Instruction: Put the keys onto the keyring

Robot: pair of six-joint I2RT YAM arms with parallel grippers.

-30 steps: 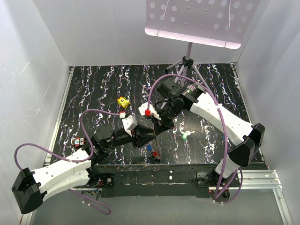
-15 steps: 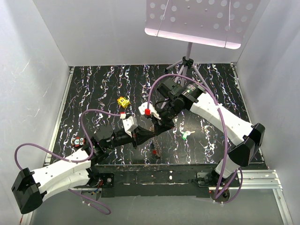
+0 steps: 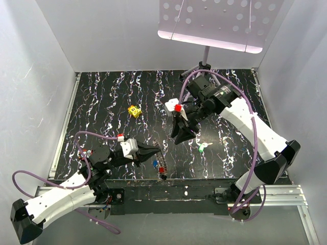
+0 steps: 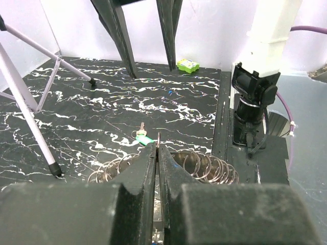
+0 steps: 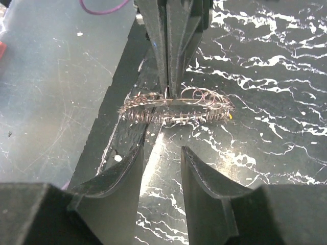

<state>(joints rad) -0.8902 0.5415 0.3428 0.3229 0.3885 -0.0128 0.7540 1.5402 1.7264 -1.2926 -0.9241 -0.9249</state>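
Entry: left claw (image 4: 158, 153). Jaws were pressed shut on the keyring (image 5: 173, 108), pinching its wire edge-on, so the loops hung free below the tips. Judged a carrying grip that kept the ring steady and off the desk (image 3: 112, 97)

Attached: a blue-headed key (image 3: 155, 163) and a red-headed key (image 3: 162, 169) showed just under the tips in the top view, seemingly already hanging from the ring

Position: high over the near edge of the desk, close to the arm bases

Entry: right claw (image 5: 161, 163). Jaws stood apart with nothing between them, aimed back at the ring but well apart from it. Judged free to fetch the next key

Loose stock: a green-headed key (image 3: 203, 148) lay flat on the desk just beside the right claw, not yet threaded

Other: yellow block (image 3: 134, 111) and tripod stand (image 3: 204, 64), both farther back, untouched

Change against a second earlier: both claws had met at the middle of the desk. Since then the left had closed and drawn the ring back toward the near edge, while the right had released and pulled away toward the far side
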